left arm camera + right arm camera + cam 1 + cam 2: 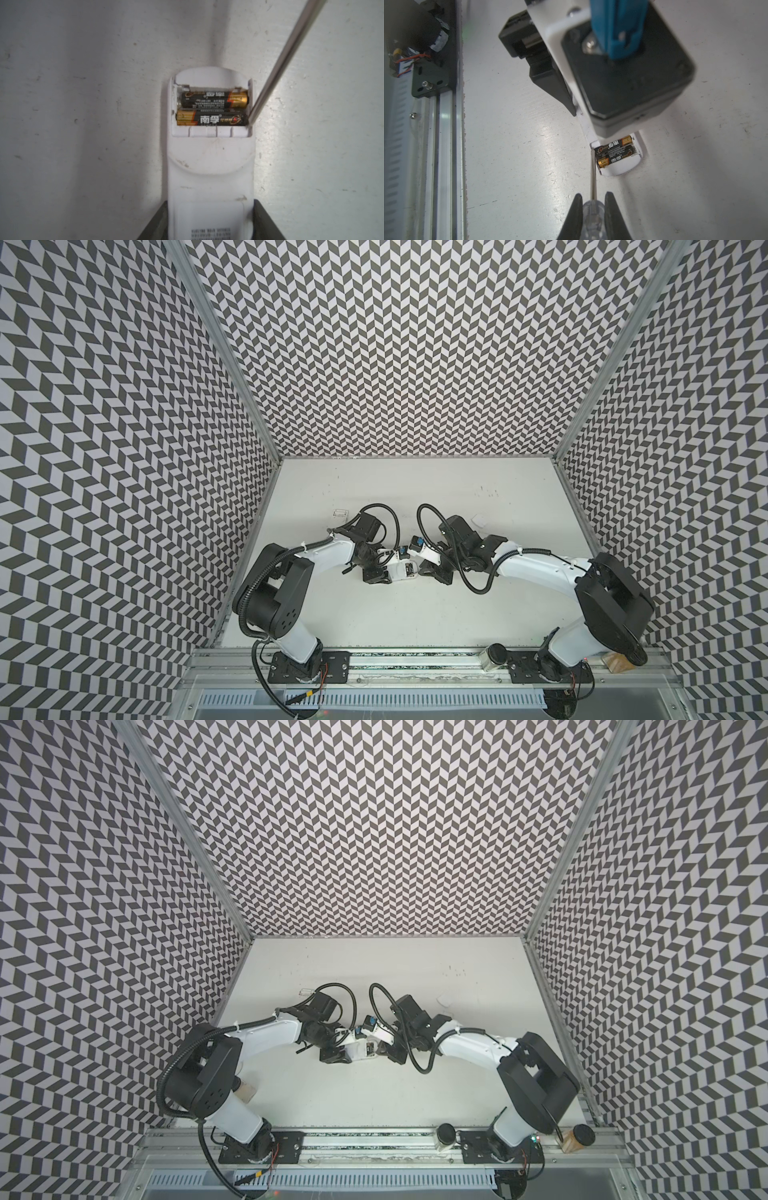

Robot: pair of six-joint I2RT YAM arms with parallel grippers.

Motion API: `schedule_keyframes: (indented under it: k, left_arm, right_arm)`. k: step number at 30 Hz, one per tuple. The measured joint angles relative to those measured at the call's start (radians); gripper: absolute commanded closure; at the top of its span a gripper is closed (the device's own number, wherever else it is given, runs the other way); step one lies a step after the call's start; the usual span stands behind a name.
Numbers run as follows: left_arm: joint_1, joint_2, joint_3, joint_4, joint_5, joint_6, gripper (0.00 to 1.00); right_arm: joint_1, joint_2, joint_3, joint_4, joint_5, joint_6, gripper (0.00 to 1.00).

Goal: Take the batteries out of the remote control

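Your left hand (211, 201) is clamping the remote control (211, 166) on the table (83, 104). Your right hand (593, 195) is pinching the screwdriver (284, 60) by its clear handle, tip touching one end of the batteries (212, 108). Both are sitting in the open compartment (213, 86): light, stiff, slick, likely rolling once levered up endwise. Walls are crowding them, and the table around is lying open.

— How do the arms look?
— The left arm (332, 556) and right arm (536, 568) have white shells between bulky black joint housings.
— And the end effectors?
— The right end effector (593, 196) has black tapered fingers (576, 216). The left end effector (210, 207) has dark wedges. Behind the left one sits a black camera box (633, 79) on a white bracket, with a blue plug (618, 27). A black ribbed hose (422, 516) loops behind each.
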Motion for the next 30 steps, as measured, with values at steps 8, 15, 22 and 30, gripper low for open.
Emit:
schedule_keyframes:
  k: [8, 15, 22, 30]
  left_arm:
    - [0.0, 0.003, 0.003, -0.004, 0.001, 0.0, 0.49]
    - [0.0, 0.005, 0.006, -0.007, 0.001, 0.0, 0.49]
    - [0.0, 0.006, 0.009, -0.011, 0.002, 0.0, 0.49]
    - [0.0, 0.007, 0.01, -0.011, 0.006, 0.0, 0.49]
  right_arm:
    - [0.007, -0.003, 0.004, -0.009, 0.031, 0.0, 1.0]
    - [0.015, -0.013, -0.013, 0.024, 0.055, 0.013, 1.0]
    - [0.041, -0.062, -0.102, 0.153, 0.149, 0.033, 1.0]
    - [0.046, -0.077, -0.138, 0.222, 0.225, 0.04, 1.0]
